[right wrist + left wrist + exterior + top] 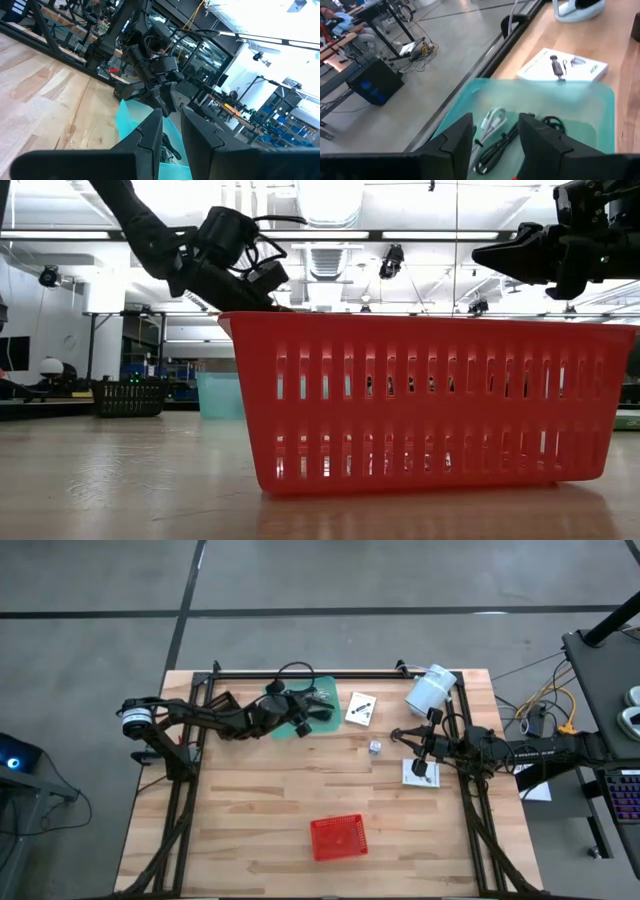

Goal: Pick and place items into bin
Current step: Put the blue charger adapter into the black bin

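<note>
**Hovering over the teal tray, bin well apart**

Looking down from overhead, I have the left end effector [318,712] hanging above the teal tray [283,697] at the far side of the bench [250,810]. Through the left wrist camera its fingers [454,141] stand apart, released, with nothing between them; below lie black coiled cables [496,149] and a white cable [491,120] inside the tray [590,107]. Just beside the tray sits a white card [360,708] with black marks on it.

On the other side, the right end effector [427,743] is raised over the bench near a second white card [420,773] (its fingers [149,134] are nearly closed in its own wrist view). A small silver part [374,747] rests on the wood between the two arms, and a large white cylinder [429,690] lies at the far right corner.

The red bin [337,837] stands near the front edge, well apart from both arms; from bench height its slotted wall [430,405] fills most of what I see.
</note>
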You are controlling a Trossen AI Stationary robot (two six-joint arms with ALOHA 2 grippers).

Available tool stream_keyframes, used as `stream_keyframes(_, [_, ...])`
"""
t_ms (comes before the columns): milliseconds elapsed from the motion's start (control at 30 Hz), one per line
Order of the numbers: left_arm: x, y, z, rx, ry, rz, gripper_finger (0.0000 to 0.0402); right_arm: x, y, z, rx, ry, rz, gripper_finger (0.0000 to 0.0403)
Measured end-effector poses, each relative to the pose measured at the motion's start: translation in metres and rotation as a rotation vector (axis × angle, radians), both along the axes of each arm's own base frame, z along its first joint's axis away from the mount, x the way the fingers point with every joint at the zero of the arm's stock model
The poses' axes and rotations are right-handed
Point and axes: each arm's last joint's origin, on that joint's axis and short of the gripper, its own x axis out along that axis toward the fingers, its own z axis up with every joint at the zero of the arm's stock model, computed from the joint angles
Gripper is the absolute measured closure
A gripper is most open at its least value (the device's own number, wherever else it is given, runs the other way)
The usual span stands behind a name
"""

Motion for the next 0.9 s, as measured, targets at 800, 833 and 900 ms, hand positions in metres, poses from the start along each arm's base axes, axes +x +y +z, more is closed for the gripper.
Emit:
stream_keyframes(800, [0.0048, -0.0002, 0.0061, -0.021, -0.032, -0.063, 0.0253, -0.0002, 0.0001, 0.0027, 0.022, -0.030, 0.006, 0.0343])
stream_keyframes(833, [0.0049, -0.0005, 0.0060, -0.025, -0.033, -0.075, 0.0253, -0.0002, 0.0001, 0.0025, 0.036, -0.032, 0.008, 0.0341])
stream_keyframes(900, [0.0052, -0.0014, 0.0056, -0.032, -0.034, -0.095, 0.0253, 0.0004, 0.0001, 0.0018, 0.077, -0.033, 0.014, 0.0328])
